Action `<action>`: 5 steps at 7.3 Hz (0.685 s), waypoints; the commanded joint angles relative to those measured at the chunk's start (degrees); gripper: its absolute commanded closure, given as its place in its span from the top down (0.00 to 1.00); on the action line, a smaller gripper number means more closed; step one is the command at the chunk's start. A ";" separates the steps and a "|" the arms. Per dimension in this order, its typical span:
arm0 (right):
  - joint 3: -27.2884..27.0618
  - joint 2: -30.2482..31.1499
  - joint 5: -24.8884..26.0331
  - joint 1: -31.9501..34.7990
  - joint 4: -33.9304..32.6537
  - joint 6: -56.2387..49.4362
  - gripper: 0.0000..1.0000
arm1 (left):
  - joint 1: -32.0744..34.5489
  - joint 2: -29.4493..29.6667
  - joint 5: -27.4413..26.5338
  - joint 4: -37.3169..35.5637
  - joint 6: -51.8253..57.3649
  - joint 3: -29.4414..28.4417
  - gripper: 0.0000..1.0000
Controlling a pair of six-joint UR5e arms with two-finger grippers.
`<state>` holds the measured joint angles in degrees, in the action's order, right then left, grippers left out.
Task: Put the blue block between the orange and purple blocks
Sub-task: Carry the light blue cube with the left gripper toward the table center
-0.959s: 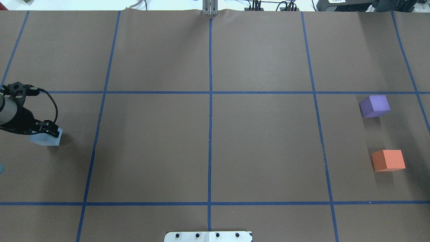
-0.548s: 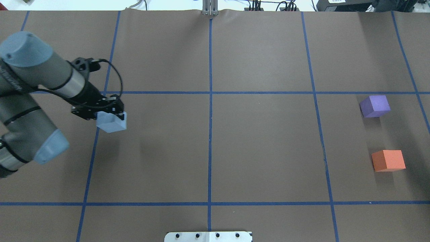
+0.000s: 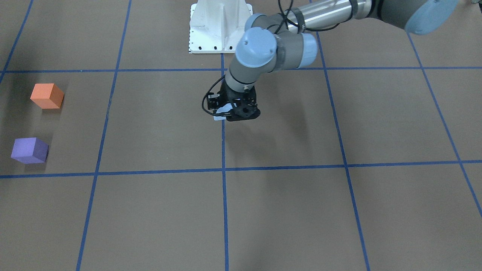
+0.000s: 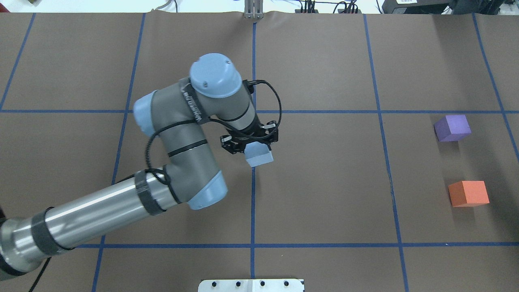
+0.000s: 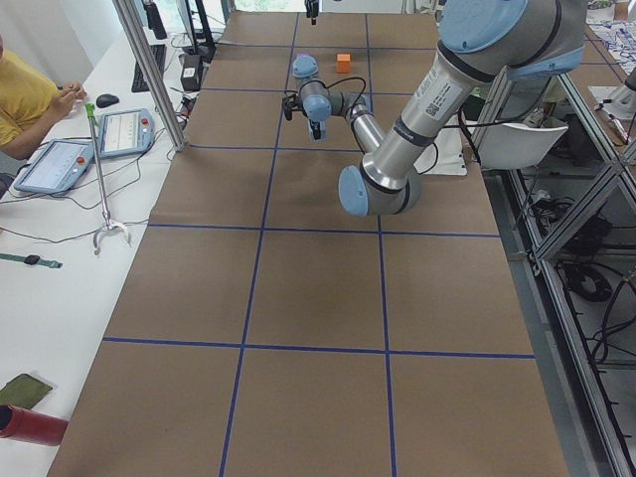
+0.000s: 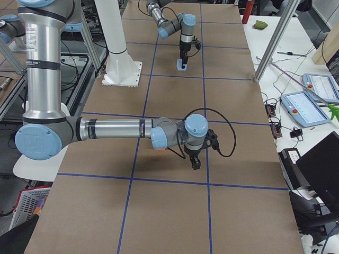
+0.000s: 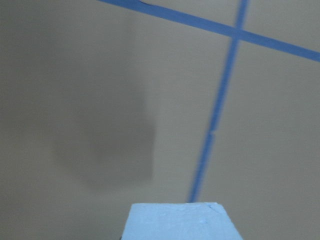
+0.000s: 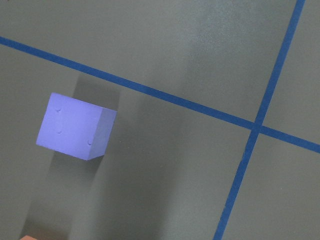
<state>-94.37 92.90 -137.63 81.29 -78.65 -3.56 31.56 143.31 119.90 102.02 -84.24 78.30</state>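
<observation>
Robotics lab — tape-gridded table (image 4: 324, 182), operator tablets (image 5: 126, 131)

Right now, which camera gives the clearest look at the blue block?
Overhead exterior: the blue block shows two faces in the left gripper. Front-facing catches a sliver under the gripper, left wrist only its edge, side views a tiny speck, right wrist nothing.

Overhead and front-facing cameras look down at the worktop (image 4: 324, 202) from opposite sides. The close right-wrist camera shares their purple block (image 4: 452, 128).
</observation>
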 commanded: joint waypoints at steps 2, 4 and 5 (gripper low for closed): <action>-0.03 1.75 -1.84 0.01 3.66 0.04 1.00 | -7.81 11.02 -14.56 3.34 -1.37 -14.82 0.00; 0.50 3.69 -2.11 -0.08 9.99 0.74 1.00 | -8.10 11.29 -14.78 3.36 -0.23 -15.98 0.69; 0.50 3.52 -3.42 -0.08 10.27 0.66 1.00 | -8.10 11.38 -14.87 3.10 2.39 -15.72 0.85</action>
<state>-94.00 96.23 -139.89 81.23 -69.91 -3.01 23.64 154.51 105.42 105.22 -84.22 62.69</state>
